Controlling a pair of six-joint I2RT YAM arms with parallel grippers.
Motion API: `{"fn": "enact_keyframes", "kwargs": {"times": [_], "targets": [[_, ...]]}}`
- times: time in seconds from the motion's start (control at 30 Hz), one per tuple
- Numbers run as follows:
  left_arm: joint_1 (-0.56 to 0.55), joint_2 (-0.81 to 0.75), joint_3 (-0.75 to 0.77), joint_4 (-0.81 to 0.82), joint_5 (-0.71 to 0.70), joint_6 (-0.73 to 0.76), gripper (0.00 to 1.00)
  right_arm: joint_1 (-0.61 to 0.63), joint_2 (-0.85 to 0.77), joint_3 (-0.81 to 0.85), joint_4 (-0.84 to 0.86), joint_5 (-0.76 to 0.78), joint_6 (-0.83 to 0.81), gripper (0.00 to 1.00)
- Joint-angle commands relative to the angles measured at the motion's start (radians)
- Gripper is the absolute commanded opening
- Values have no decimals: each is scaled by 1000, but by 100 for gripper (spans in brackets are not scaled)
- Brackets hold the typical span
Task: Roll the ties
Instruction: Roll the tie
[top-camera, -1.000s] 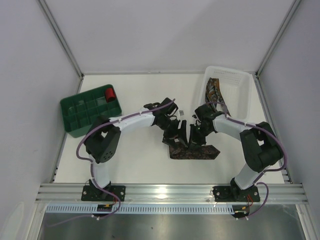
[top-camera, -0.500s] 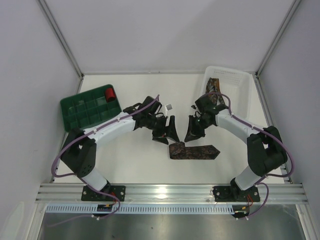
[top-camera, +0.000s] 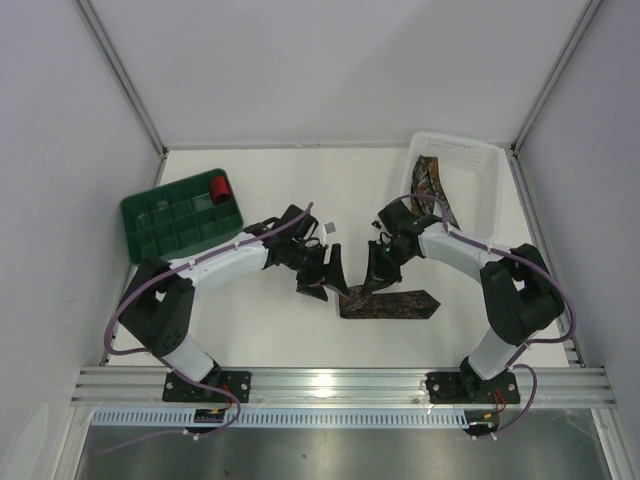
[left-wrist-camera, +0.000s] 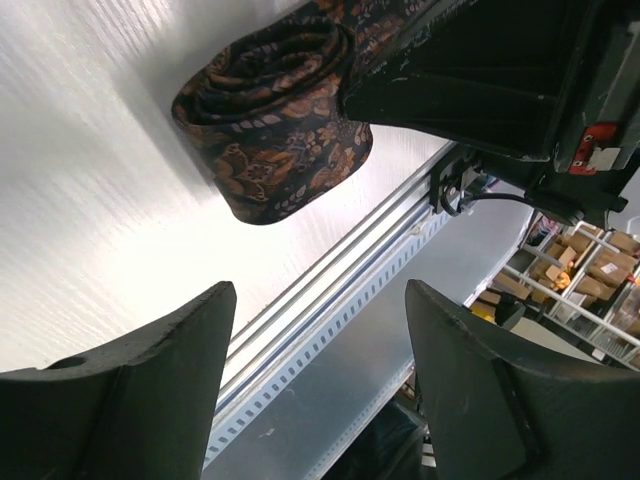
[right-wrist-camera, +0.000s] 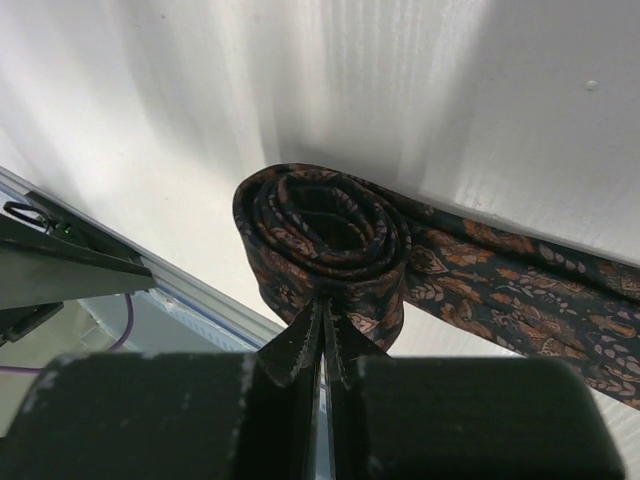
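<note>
Two ties show from above. We see the first tie (top-camera: 432, 185) lying in the white basket (top-camera: 492, 195) at upper right. The second tie (top-camera: 398, 304) lies mid-frame, its left end rolled. The right gripper (right-wrist-camera: 322, 322) is closed, tips touching that roll. The left gripper (left-wrist-camera: 318, 300) gapes open just beside it.

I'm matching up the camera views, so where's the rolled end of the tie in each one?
Top external: rolled end just below centre.
Left wrist: upper centre-left, above the open fingers.
Right wrist: centre, just beyond the closed fingertips.
Shared landmark: aluminium rail at the near edge.
</note>
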Motion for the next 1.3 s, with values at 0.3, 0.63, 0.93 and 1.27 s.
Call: {"fn": "enact_keyframes", "kwargs": {"times": [0.3,0.63,0.93,1.27], "targets": [[-1,-120,54,116,-144,200,94,-5,10,-82,58,28,-6,7],[-130,-129,80,127,-309,569,100,-56,-103,32,-74,37,-31,7],[-211,-37,154,75,-192,902,100,-274,-316,-52,-201,36,-138,7],[-220,175,250,21,-181,999,100,-349,-507,-147,-254,36,-173,7]]}}
